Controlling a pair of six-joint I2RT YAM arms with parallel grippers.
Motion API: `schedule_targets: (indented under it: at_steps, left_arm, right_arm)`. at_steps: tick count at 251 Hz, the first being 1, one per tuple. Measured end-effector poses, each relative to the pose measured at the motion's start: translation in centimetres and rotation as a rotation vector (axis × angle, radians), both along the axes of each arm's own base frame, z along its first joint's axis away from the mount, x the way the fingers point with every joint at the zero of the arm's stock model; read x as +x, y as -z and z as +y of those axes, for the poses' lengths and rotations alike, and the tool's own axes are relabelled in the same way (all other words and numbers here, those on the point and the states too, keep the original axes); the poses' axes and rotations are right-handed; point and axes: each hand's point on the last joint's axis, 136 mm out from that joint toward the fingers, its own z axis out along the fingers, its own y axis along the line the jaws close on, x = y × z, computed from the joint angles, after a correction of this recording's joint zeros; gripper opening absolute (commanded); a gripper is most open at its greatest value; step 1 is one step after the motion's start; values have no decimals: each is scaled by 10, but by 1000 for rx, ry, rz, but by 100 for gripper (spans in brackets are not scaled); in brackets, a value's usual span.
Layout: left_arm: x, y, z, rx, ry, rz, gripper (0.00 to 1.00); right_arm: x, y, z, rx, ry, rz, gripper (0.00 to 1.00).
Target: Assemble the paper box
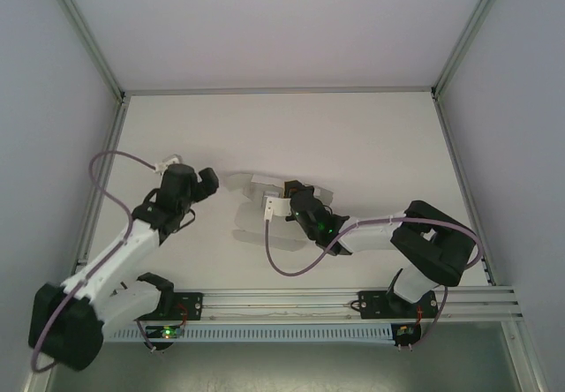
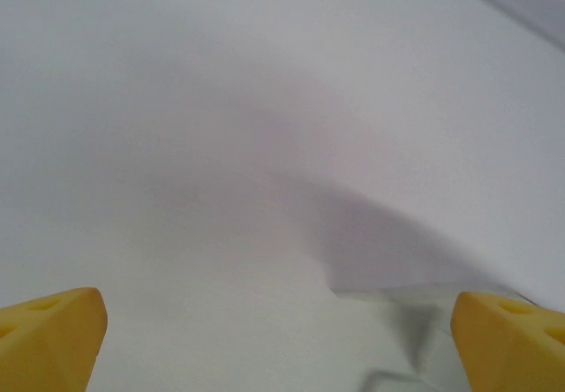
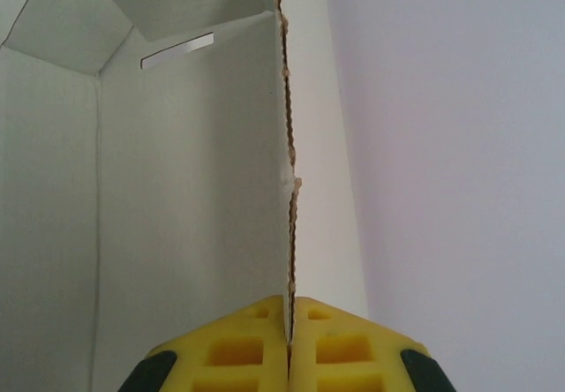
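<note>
The paper box [image 1: 261,183] is a white card sheet, partly folded, lying at the table's middle with flaps spread to both sides. My right gripper [image 1: 281,200] is shut on one raised wall of it. In the right wrist view the yellow pads [image 3: 256,343] pinch the card's raw edge [image 3: 290,171], and the box's inside with a narrow slot [image 3: 177,49] lies to the left. My left gripper [image 1: 208,183] hovers just left of the box, apart from it. Its yellow fingertips [image 2: 53,330] stand wide apart with nothing between them; a blurred pale sheet edge [image 2: 397,293] shows ahead.
White walls and aluminium frame posts [image 1: 84,34] enclose the white table [image 1: 353,136]. A slotted rail [image 1: 291,302] runs along the near edge by the arm bases. A purple cable [image 1: 287,264] loops below the right wrist.
</note>
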Motion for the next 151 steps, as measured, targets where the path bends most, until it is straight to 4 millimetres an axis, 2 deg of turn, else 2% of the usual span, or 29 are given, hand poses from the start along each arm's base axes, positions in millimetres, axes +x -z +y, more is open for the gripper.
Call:
schedule_targets:
  at_steps: [16, 37, 53, 74, 107, 151]
  left_arm:
    - [13, 19, 3, 27, 0, 71, 100]
    - [29, 40, -7, 45, 53, 151, 100]
    - [42, 47, -16, 46, 88, 165, 100]
    - [56, 46, -24, 34, 139, 134, 100]
    - [57, 50, -51, -33, 285, 97, 100]
    - [48, 50, -80, -120, 459, 50, 100]
  right_arm:
    - [1, 0, 0, 2, -3, 3, 0]
    - [2, 0, 0, 3, -5, 6, 0]
    - [2, 1, -1, -2, -1, 8, 0]
    - [7, 1, -5, -5, 18, 7, 0]
    - [8, 1, -6, -7, 22, 10, 0]
    - [8, 5, -9, -18, 33, 27, 0]
